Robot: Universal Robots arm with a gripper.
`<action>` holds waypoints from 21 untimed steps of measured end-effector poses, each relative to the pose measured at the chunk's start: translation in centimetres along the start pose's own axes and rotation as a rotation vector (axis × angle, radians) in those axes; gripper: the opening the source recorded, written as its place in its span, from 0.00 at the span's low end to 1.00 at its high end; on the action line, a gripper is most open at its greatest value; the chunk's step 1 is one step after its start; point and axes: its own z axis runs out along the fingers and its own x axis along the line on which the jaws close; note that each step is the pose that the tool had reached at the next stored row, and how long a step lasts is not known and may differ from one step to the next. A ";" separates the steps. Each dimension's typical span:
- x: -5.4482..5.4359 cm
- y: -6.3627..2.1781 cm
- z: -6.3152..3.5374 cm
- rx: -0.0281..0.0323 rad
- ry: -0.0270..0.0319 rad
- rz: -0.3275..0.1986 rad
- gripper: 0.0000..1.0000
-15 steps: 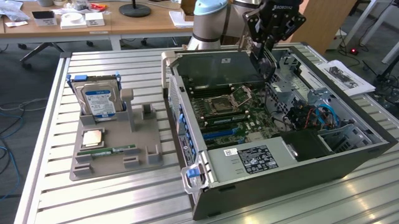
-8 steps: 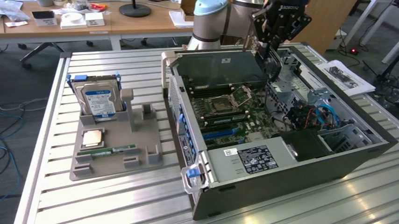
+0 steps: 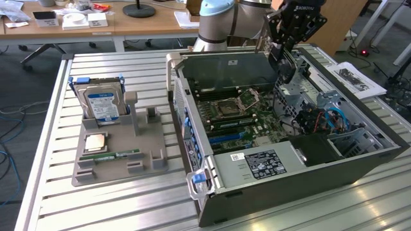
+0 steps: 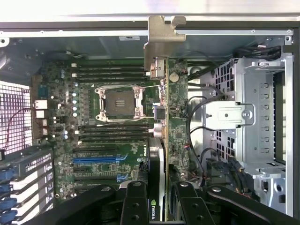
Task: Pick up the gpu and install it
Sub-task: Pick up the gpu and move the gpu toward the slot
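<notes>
Black claw [image 4: 157, 199], clamped on dark, silver-bracketed gpu [image 4: 159, 117]: best kept upright, edge aligned over long blue motherboard slot [image 4: 101, 159].

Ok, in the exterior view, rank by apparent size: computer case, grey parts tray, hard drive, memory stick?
1. computer case
2. grey parts tray
3. hard drive
4. memory stick
No close calls: each one looks plainly bigger than the next.
</notes>
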 end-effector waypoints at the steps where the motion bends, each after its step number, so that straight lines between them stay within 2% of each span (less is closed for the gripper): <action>1: -0.1 0.00 0.00 0.0000 0.0000 0.000 0.27; 9: -0.2 0.01 0.01 0.0000 -0.0001 0.000 0.27; 21: -2.7 0.15 0.20 0.0000 0.0011 0.000 0.27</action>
